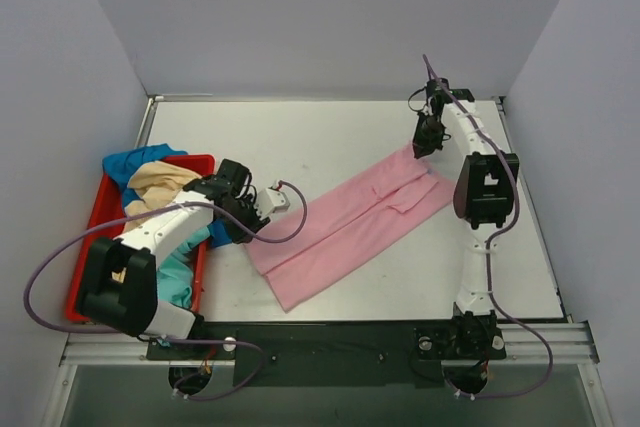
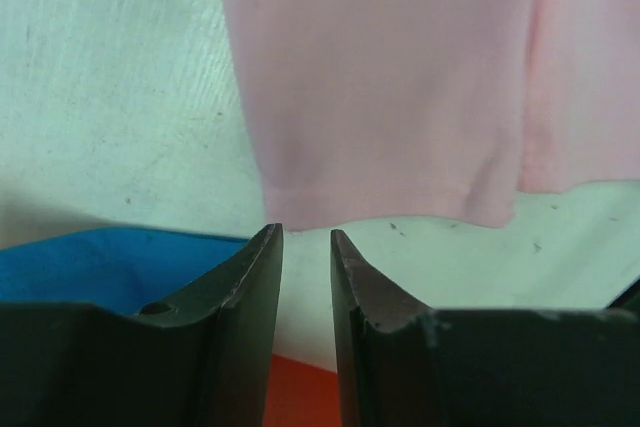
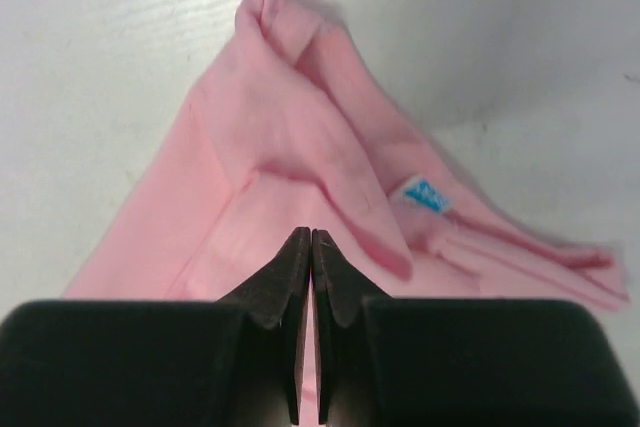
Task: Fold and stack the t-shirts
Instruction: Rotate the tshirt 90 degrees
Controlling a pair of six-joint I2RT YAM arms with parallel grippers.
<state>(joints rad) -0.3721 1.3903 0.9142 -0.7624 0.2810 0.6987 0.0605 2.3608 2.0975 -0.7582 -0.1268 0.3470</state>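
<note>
Bare surface [image 1: 300, 132] lay open behind and in front of the pink shirt [image 1: 350, 222]. A red tray [image 1: 97, 215] heaped with shirts [image 1: 160, 179] blocked the left side.

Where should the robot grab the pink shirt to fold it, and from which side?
Probably the straight hem of the pink shirt, coming in low from the red tray side. That end lies flat on the table, facing the left gripper, whose slightly parted fingers point at it. Thin flat cloth suits a low pinch at the edge.
</note>
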